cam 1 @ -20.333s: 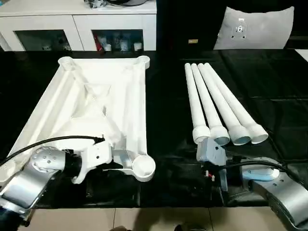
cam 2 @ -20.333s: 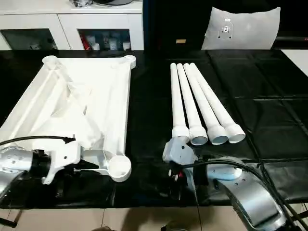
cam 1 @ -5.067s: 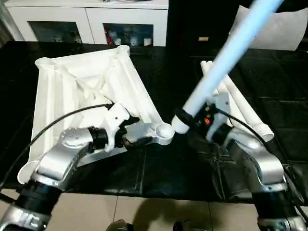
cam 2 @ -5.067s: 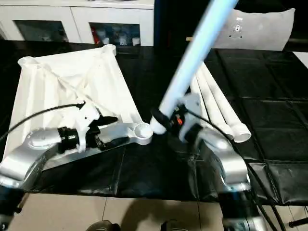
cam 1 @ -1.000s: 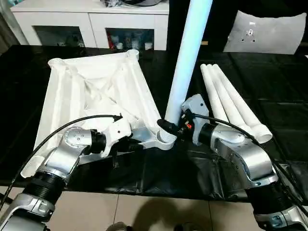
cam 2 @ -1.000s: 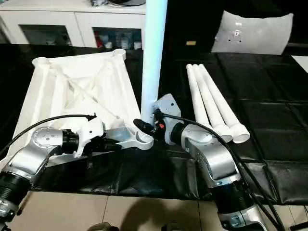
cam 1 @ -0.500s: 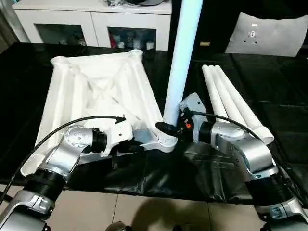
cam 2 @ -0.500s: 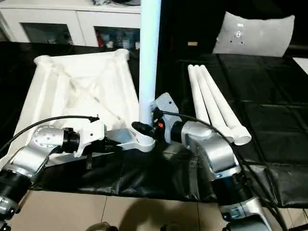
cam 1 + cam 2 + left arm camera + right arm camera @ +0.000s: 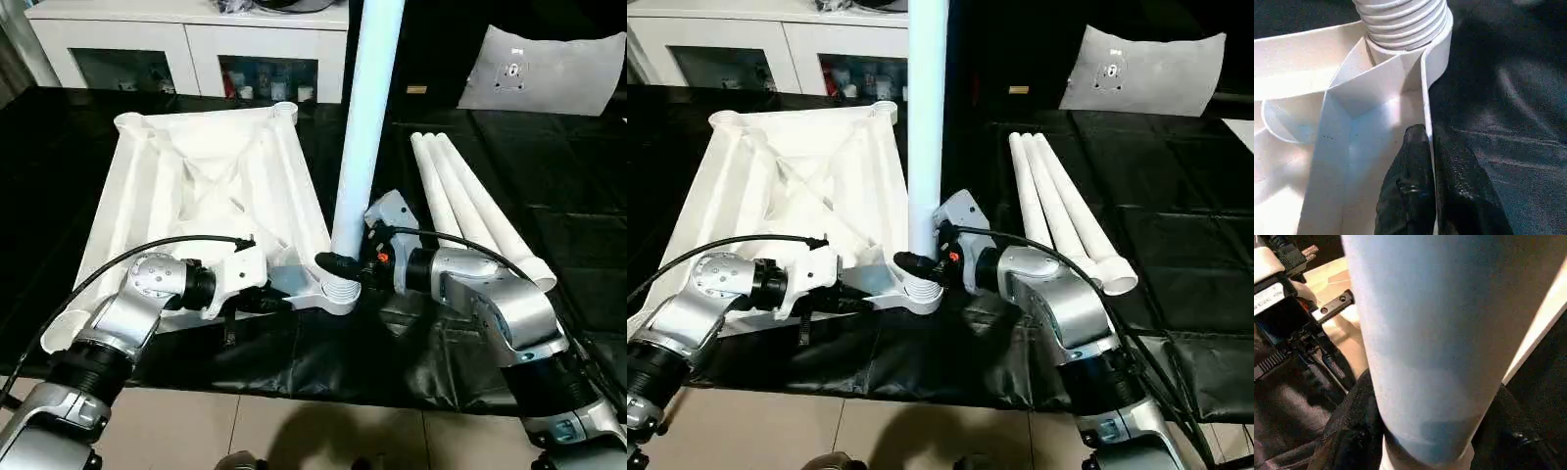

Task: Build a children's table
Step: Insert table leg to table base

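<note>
Left tool clenched on the thin side wall of the tabletop, one black finger inside the wall and one outside, just beside the near right corner socket. Right tool wrapped around the standing leg low down, just above that socket, one finger on each side of the tube.

Hard to read or cut off:
- Top of the standing leg lost past the upper edge of the head views.
- Foot of that leg down in the socket; ridged end visible at the socket mouth in the left wrist view, depth of seating impossible to tell.
- Near left corner of the tabletop partly covered by the left forearm and its black cable.
- Fingers of the right tool mostly hidden behind the tube in the right wrist view, dark pads peeking out at the sides.

Holders and contents:
- Tabletop lying underside up on the black desk, ribs crossing inside the raised rim, turned at a slant to the desk's edge.
- Near right socket holding the standing leg, close to upright.
- Two far sockets facing up.
- Three spare legs side by side on the desk, well apart from the tabletop, wide ends toward the robot.
- White cabinet behind the desk, small things behind its glass doors too tiny to name.
</note>
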